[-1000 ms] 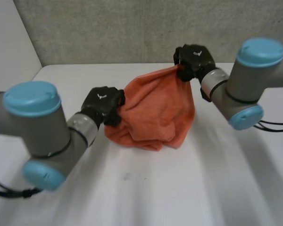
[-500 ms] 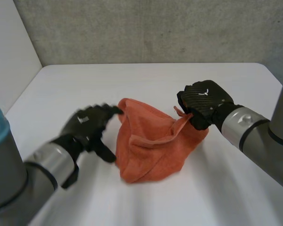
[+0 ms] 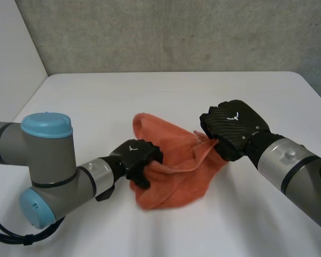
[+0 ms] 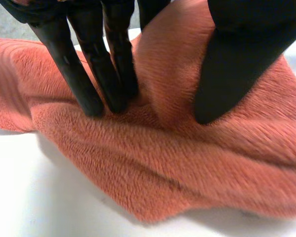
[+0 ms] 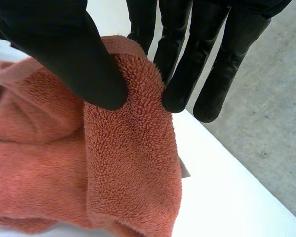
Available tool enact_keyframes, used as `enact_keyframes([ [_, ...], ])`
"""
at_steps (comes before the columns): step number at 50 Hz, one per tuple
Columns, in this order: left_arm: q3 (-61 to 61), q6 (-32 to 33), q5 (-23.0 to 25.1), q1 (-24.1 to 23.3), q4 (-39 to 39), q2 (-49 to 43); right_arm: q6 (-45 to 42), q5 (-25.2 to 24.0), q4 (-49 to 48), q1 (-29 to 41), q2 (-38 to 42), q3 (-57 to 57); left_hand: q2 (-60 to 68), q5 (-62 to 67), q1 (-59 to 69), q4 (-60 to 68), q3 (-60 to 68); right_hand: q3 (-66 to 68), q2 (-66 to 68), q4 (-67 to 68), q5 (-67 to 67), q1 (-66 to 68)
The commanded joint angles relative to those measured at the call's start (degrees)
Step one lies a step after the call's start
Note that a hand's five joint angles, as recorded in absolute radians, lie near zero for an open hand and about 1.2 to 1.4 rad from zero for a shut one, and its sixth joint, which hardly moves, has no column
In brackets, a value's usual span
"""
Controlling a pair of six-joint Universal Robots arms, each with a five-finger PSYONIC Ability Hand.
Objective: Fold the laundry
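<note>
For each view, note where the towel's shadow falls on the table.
Head view: faint shadow on the table along the orange towel's near edge. Left wrist view: darker band under its raised edge. Right wrist view: thin grey strip beneath it.

The premises presented as a robotics laboratory or test cell rather than living quarters. Two machine arms, the left arm (image 3: 43,155) and the right arm (image 3: 294,166), both with grey joints and light-blue caps, reached over a plain white table (image 3: 96,96) that bore a single orange towel (image 3: 171,182). The table stood against a rough grey wall (image 3: 176,32) with a speckled, concrete-like finish, and a flat white panel (image 3: 10,53) closed off the side by the left arm; every surface observed was plain and utilitarian.
</note>
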Motion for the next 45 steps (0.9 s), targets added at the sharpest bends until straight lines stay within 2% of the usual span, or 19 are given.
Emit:
enact_keyframes([
  [1, 6.6, -1.3, -5.3, -0.1, 5.4, -1.0, 0.1, 3.0, -1.0, 0.0, 5.6, -6.5, 30.0, 31.6, 28.1, 31.1, 30.0, 12.2, 12.9, 11.9, 13.8, 23.8],
  [3, 9.0, -1.6, -9.0, -0.1, 7.6, -0.3, 0.0, 4.8, -1.1, 0.1, 8.5, -12.1, 30.0, 31.6, 28.1, 31.1, 30.0, 12.2, 12.9, 11.9, 13.8, 23.8],
  [4, 9.1, -1.6, -9.0, -0.1, 7.6, -0.3, 0.0, 4.8, -1.1, 0.1, 8.5, -12.1, 30.0, 31.6, 28.1, 31.1, 30.0, 12.2, 12.9, 11.9, 13.8, 23.8],
  [5, 13.4, -2.1, -14.3, -0.3, 10.9, 1.3, 0.0, 6.1, -1.3, 0.2, 10.2, -16.5, 30.0, 31.6, 28.1, 31.1, 30.0, 12.2, 12.9, 11.9, 13.8, 23.8],
  [7, 16.3, -2.6, -17.2, -0.3, 12.9, 3.6, 0.9, 8.4, -3.8, 0.7, 12.2, -26.0, 30.0, 31.6, 28.1, 31.1, 30.0, 12.2, 12.9, 11.9, 13.8, 23.8],
  [9, 19.1, -3.6, -20.4, -0.3, 16.2, 7.2, 1.4, 9.3, -7.1, 0.7, 12.3, -29.3, 30.0, 31.6, 28.1, 31.1, 30.0, 12.2, 12.9, 11.9, 13.8, 23.8],
  [13, 19.0, -4.5, -23.3, -0.3, 23.1, 13.0, 3.6, 11.2, -20.9, 0.9, 11.9, -30.9, 30.0, 31.6, 28.1, 31.1, 30.0, 12.2, 12.9, 11.9, 13.8, 23.8],
  [17, 12.7, -4.3, -25.7, -0.8, 27.2, 19.0, 6.3, 12.2, -29.6, 1.1, 8.4, -27.5, 30.0, 31.6, 28.1, 31.1, 30.0, 12.2, 12.9, 11.9, 13.8, 23.8],
  [22, 0.8, -4.1, -28.5, -1.7, 27.5, 24.5, 6.9, 11.7, -26.1, 1.1, 5.2, -21.4, 30.0, 31.6, 28.1, 31.1, 30.0, 12.2, 12.9, 11.9, 13.8, 23.8],
  [27, -13.3, -4.0, -29.1, -3.5, 27.2, 27.4, 5.8, 11.3, -8.9, 1.6, 6.1, -12.5, 30.0, 31.6, 28.1, 31.1, 30.0, 12.2, 12.9, 11.9, 13.8, 23.8],
  [30, -21.0, -3.9, -29.1, -6.0, 25.1, 27.9, 4.5, 11.4, -4.2, 2.0, 7.2, -10.5, 30.0, 31.6, 28.1, 31.1, 30.0, 12.2, 12.9, 11.9, 13.8, 23.8],
  [31, -22.3, -3.9, -29.2, -6.8, 23.9, 27.6, 2.8, 11.4, 1.4, 2.2, 8.7, -8.4, 30.0, 31.6, 28.1, 31.1, 30.0, 12.2, 12.9, 11.9, 13.8, 23.8],
  [33, -24.6, -4.1, -29.2, -8.3, 20.9, 27.4, 1.8, 11.6, 3.6, 2.0, 9.4, -7.1, 30.0, 31.6, 28.1, 31.1, 30.0, 12.2, 12.9, 11.9, 13.8, 23.8],
  [34, -26.0, -4.3, -29.2, -9.3, 17.2, 27.1, 1.5, 11.5, 3.9, 1.7, 9.5, -6.4, 30.0, 31.6, 28.1, 31.1, 30.0, 12.2, 12.9, 11.9, 13.8, 23.8],
  [35, -26.0, -4.3, -29.2, -9.3, 17.1, 27.1, 1.1, 11.4, 3.7, 1.3, 9.5, -5.0, 30.0, 31.6, 28.1, 31.1, 30.0, 12.2, 12.9, 11.9, 13.8, 23.8],
  [36, -26.6, -4.6, -29.2, -10.6, 10.8, 26.7, 1.0, 11.3, 3.4, 1.4, 9.4, -4.3, 29.2, 30.8, 27.3, 30.2, 29.2, 12.2, 12.9, 11.9, 13.8, 23.8],
  [39, -26.4, -4.8, -29.3, -11.5, 4.8, 26.1, 0.7, 11.1, 2.3, 1.3, 9.3, -3.1, 15.9, 17.5, 14.0, 17.0, 15.9, 12.2, 12.9, 11.9, 13.8, 23.8],
  [41, -25.6, -4.8, -29.1, -12.5, 0.5, 26.1, 0.7, 11.0, 1.5, 1.2, 9.2, -2.6, 12.7, 14.3, 10.8, 13.8, 12.7, 12.2, 12.9, 11.9, 13.8, 23.8],
  [45, -23.4, -4.7, -29.0, -13.6, -2.6, 26.9, 0.7, 11.1, 0.2, 0.9, 8.9, -1.6, 9.5, 11.1, 7.6, 10.6, 9.5, 12.2, 12.9, 11.9, 13.8, 23.8],
])
